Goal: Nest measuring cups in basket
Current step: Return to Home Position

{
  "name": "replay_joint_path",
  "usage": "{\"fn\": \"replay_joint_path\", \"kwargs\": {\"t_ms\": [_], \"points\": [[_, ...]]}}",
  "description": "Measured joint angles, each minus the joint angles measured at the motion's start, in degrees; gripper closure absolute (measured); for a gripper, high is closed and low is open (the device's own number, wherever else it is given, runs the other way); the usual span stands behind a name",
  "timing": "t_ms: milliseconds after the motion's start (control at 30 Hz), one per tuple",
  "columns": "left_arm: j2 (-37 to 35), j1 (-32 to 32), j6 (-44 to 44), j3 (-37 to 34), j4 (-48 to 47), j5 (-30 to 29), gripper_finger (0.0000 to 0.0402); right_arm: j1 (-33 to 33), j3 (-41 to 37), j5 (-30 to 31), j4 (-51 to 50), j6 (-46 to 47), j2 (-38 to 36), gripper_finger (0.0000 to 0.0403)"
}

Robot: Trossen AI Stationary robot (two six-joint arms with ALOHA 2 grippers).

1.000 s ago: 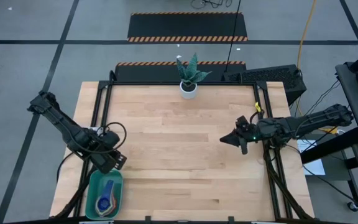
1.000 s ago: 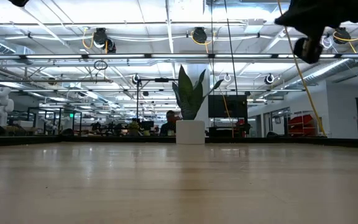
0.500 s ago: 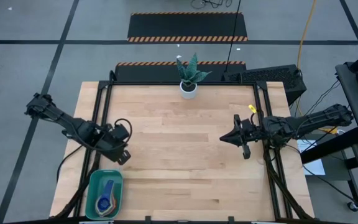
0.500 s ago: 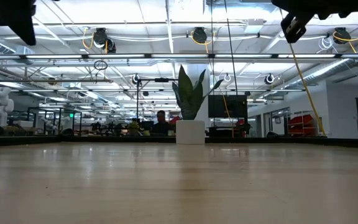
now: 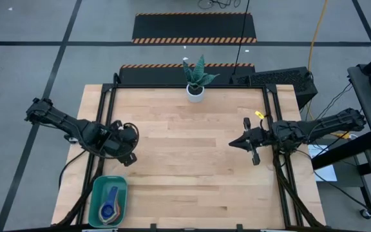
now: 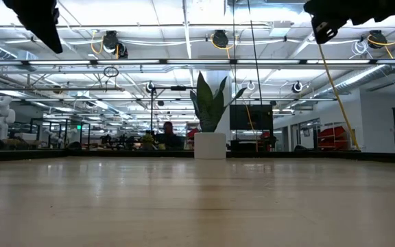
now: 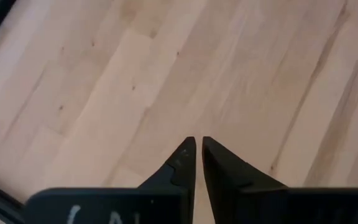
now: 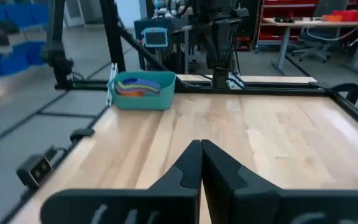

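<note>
Pale wooden planks make up your desk [image 5: 192, 148], with a white pot [image 5: 195, 94] and its spiky plant at the far edge. Your basket [image 5: 95, 190] sits on the near corner on the left arm's side. It is a teal tray with rounded corners, and the cups [image 5: 110, 205] lie nested inside it.

From above you get a light blue round cup with handles fanned toward one end and touches of orange and yellow. The right wrist view adds the basket's side wall and the cups as layered bands of blue, yellow and orange. The low view shows neither, only the pot and the hall behind.

Your left pincer [image 5: 129, 158] hangs over the desk near the basket but apart from it, fingers drawn nearly together on nothing. Your right pincer [image 5: 232, 144] is over the right side, well apart, fingers pressed together and empty.
</note>
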Motion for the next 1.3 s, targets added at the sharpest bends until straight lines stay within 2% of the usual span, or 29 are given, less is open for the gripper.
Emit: {"fn": "replay_joint_path", "kwargs": {"t_ms": [133,300,400,467,633,833,1033,1167,1300], "points": [[0.0,1.1,-0.7,0.0,0.8,-2.4,0.0378,-1.9,0.0,-0.3,-5.1,-2.2,-5.2,0.0403],[0.6,2.6,-2.2,0.0,5.1,-9.8,0.0393,-3.9,0.0,0.0,-13.8,-5.0,-14.5,0.0403],[0.5,3.9,-1.1,0.0,8.2,-10.8,0.0398,-4.4,-0.1,-1.0,-20.1,-5.5,-18.0,0.0403],[0.5,4.8,0.5,0.0,10.4,-10.8,0.0395,-4.6,-0.8,-2.4,-20.7,-5.9,-19.4,0.0403],[0.5,7.9,7.2,0.0,16.4,-10.9,0.0396,-4.6,-6.0,-3.4,-16.5,-5.4,-21.0,0.0403],[0.3,12.3,17.0,-1.0,22.8,-10.4,0.0396,-4.6,-12.5,-3.1,-3.7,-1.9,-20.5,0.0403],[-0.9,17.1,23.5,-7.4,33.3,-4.4,0.0397,-4.6,-17.8,-3.1,6.3,-1.5,-19.0,0.0403],[-1.6,19.9,26.2,-12.8,45.2,0.2,0.0399,-4.6,-19.3,-3.1,7.3,-1.5,-19.0,0.0403],[-1.6,21.3,28.6,-15.0,50.3,1.6,0.0398,-4.6,-20.8,-3.1,7.1,-1.5,-19.0,0.0403]]}}
